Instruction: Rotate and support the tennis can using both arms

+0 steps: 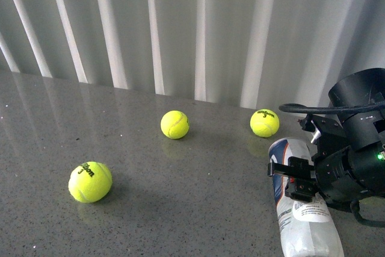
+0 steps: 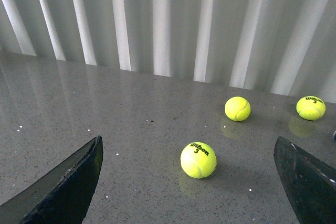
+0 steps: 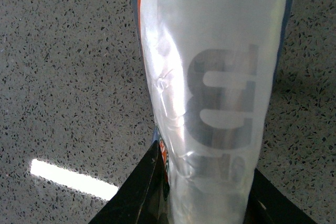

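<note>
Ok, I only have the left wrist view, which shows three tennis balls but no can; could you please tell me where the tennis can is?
Observer: The front view shows the tennis can lying on its side at the robot's right, outside your frame.
Operator: Is the right arm on it?
Observer: Yes, the right gripper straddles its labelled middle; in the right wrist view its fingers sit against both sides.
Operator: Is any ball close to it?
Observer: The rightmost ball sits just beyond the can's far end, not touching.
</note>
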Available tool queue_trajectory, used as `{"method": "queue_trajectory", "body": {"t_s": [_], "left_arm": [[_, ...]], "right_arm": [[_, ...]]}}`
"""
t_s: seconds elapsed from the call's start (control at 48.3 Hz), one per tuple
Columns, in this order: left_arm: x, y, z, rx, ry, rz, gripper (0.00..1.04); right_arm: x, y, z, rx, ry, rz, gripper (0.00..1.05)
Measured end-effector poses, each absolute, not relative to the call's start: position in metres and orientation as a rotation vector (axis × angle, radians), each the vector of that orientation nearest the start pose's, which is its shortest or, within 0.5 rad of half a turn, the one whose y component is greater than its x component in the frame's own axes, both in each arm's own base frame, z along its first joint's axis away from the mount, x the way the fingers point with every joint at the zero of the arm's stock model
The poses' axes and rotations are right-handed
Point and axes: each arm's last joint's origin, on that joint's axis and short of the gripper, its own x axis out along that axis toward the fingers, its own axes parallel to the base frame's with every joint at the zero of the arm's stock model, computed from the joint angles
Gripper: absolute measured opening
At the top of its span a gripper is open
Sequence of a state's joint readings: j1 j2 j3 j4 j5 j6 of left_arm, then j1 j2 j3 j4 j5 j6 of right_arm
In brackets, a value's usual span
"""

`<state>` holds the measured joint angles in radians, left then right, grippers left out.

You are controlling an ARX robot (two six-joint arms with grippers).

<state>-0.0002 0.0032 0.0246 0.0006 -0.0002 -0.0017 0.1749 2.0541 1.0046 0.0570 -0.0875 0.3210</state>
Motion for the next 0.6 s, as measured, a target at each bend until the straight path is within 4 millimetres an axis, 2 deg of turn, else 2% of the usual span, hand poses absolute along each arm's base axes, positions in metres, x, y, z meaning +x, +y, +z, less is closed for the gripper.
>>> {"method": "queue_trajectory", "body": {"t_s": [0.29, 0.601], "left_arm": [[0.0963, 0.0000, 0.1717, -0.002, -0.022, 0.000, 0.98], [0.0963, 0.0000, 0.1717, -0.002, -0.022, 0.000, 0.98]], "right_arm": [[0.3643, 0.0669, 0.0763, 0.241, 1.009, 0.087, 0.15], [0.3627, 0.0703, 0.0824, 0.212, 0.989, 0.100, 0.08]]}}
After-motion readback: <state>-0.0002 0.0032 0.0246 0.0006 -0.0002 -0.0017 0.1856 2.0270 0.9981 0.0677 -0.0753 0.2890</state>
